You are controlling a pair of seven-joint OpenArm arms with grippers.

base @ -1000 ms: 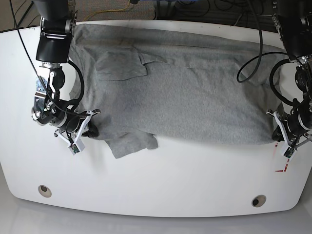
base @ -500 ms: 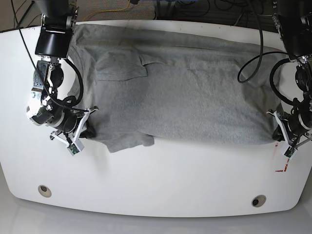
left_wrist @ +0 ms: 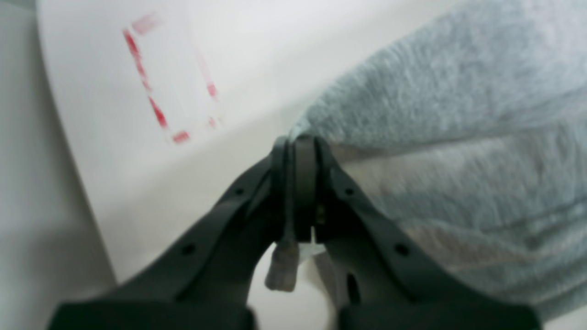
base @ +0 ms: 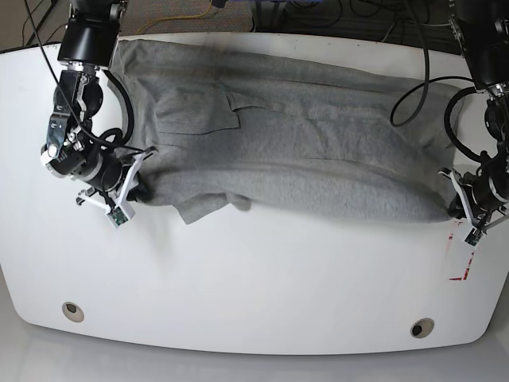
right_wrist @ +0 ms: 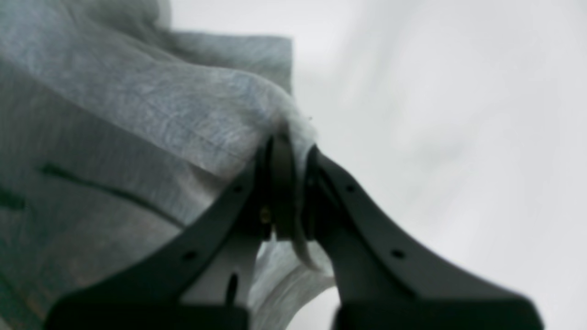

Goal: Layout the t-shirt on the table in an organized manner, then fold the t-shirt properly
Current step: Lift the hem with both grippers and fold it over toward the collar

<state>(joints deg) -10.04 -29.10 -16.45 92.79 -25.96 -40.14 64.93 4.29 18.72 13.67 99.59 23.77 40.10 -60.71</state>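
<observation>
Both pincers are clamping cloth: your right gripper (base: 137, 185) at left of frame, your left gripper (base: 459, 208) at right, each pinching a near corner of the t-shirt (base: 302, 143). You are laying it out; next, tension evenly. It is lying across the upper table (base: 262, 286).

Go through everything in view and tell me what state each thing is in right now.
t-shirt: spread across the table, rumpled, near edge pinched at both ends, one sleeve folded under the near edge.
left gripper: fingers shut on the t-shirt's edge.
right gripper: fingers shut on the t-shirt's edge.
table: white, bare along the near side.
</observation>
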